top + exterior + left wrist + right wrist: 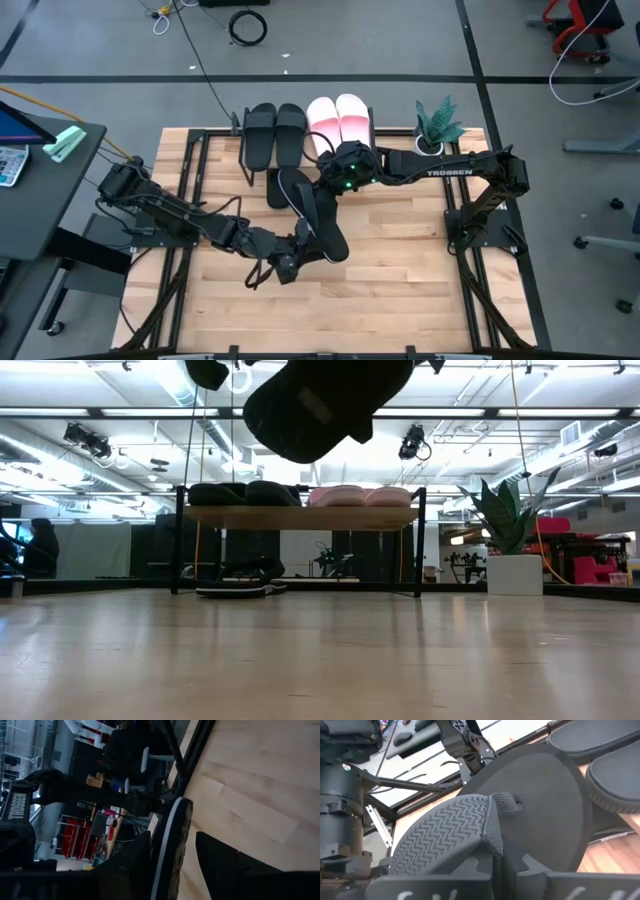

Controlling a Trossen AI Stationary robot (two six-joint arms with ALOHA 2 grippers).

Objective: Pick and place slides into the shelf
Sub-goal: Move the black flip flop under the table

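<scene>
Black held slide (318,215): lifted clear of the bench (400,270), spanning the gap between the two pincers; its footbed and ribbed strap fill the right wrist view.
Right pincer (330,190): closed on the strap of the held slide; it hangs just in front of the shelf (225,135), close below the pink pair.
Left pincer (297,245): at the lower end of the same slide, its fingers set apart with the edge of the sole between them in the left wrist view; whether they press the slide cannot be told.
Black pair on shelf (275,130): side by side on the plank, beyond the right pincer and to its left in the high view.
Pink pair on shelf (340,118): side by side just beyond the right pincer, next to the black pair.
Black slide beneath shelf (240,586): lying flat under the plank, beside the right pincer in the high view; how many lie there cannot be told.
Potted plant (437,128): at the far bench edge, well to the right of the right pincer, beside the shelf.
</scene>
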